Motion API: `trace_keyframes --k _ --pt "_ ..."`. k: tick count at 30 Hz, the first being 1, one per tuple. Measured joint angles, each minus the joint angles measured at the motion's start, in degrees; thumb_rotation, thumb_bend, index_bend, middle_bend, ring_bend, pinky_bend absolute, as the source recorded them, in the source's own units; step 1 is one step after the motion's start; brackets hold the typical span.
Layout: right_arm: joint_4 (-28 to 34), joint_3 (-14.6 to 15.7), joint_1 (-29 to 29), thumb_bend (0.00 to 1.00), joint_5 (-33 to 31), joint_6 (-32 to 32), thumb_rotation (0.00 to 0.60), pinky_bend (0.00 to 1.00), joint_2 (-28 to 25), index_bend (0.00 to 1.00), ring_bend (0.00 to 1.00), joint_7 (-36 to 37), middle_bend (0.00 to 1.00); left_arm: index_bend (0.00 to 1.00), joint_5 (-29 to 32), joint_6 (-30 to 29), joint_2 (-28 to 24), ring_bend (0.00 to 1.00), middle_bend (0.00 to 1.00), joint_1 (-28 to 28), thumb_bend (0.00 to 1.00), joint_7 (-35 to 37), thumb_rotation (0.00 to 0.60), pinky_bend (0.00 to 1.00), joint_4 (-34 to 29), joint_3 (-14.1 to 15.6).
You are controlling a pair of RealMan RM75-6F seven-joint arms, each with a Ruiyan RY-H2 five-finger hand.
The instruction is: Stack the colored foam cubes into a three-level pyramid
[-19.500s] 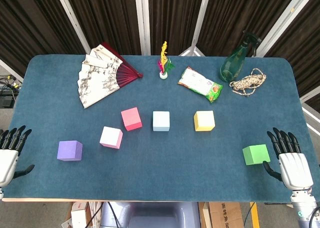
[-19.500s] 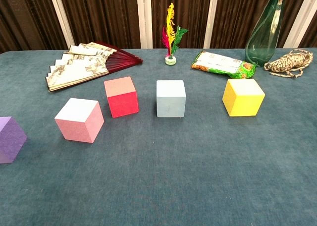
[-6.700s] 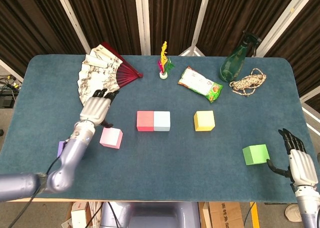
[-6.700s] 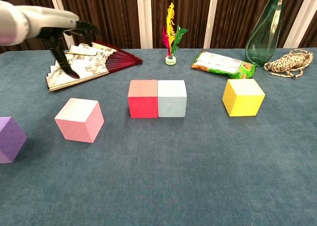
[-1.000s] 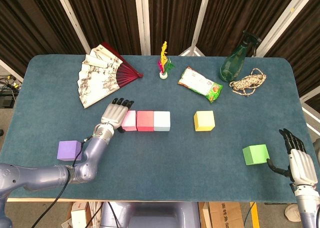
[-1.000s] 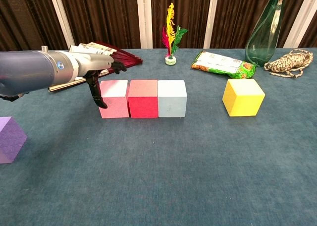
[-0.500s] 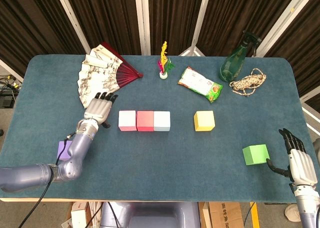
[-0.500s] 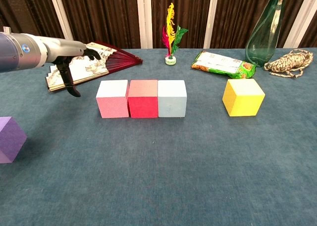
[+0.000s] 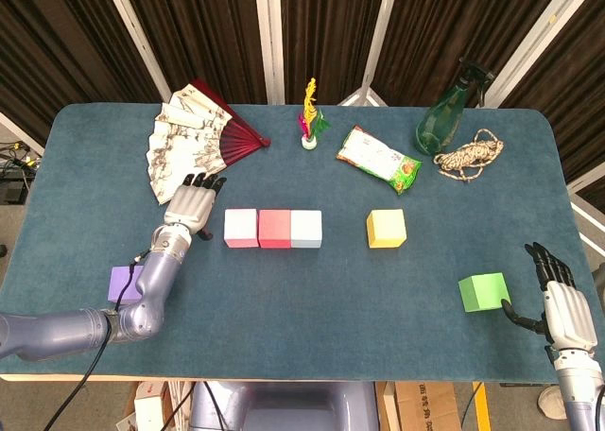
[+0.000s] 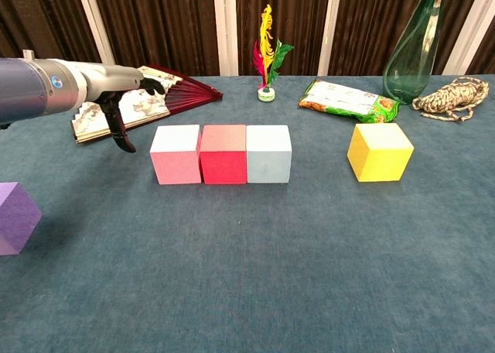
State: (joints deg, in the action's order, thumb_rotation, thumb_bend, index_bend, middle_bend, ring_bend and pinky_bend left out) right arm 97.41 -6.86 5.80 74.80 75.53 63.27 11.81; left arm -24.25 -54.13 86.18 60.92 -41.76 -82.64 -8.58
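Foam cubes, prob. light, squashy, grippy: pinch yellow cube by opposite flat sides, mid-frame. Left hand fingers spread, empty; right hand likewise, lower right.

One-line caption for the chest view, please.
Pink, red and pale blue cubes in a row; left hand open beside them, yellow cube apart.

Robot lab/test setup: blue-felt table, dark curtains, assorted props.
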Motion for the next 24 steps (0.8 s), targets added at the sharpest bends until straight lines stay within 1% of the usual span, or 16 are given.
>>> trace_keyframes --k 7,12,14,24 --pt "-0.1 -0.1 0.0 0.32 -0.2 -0.2 0.6 0.0 -0.2 0.0 0.0 0.7 0.0 0.0 0.4 0.1 1.5 0.0 0.04 0.4 0.27 -0.5 0.6 0.03 1.9 -0.1" --pt "0.0 -0.2 0.0 0.32 -0.4 -0.5 0.6 0.0 -0.3 0.0 0.0 1.1 0.0 0.0 0.6 0.4 2.8 0.0 0.04 0.8 0.34 -0.9 0.6 0.03 3.3 -0.2" --pt "0.0 -0.2 0.1 0.32 -0.5 -0.7 0.6 0.0 -0.4 0.0 0.0 1.3 0.0 0.0 0.7 0.3 3.4 0.0 0.04 1.0 0.36 -1.4 0.6 0.03 4.0 -0.2" --pt "0.0 -0.3 0.2 0.32 -0.7 -1.0 0.6 0.0 -0.5 0.0 0.0 1.6 0.0 0.0 1.3 1.0 6.2 0.0 0.04 1.9 0.36 -2.6 0.6 0.03 6.4 -0.5"
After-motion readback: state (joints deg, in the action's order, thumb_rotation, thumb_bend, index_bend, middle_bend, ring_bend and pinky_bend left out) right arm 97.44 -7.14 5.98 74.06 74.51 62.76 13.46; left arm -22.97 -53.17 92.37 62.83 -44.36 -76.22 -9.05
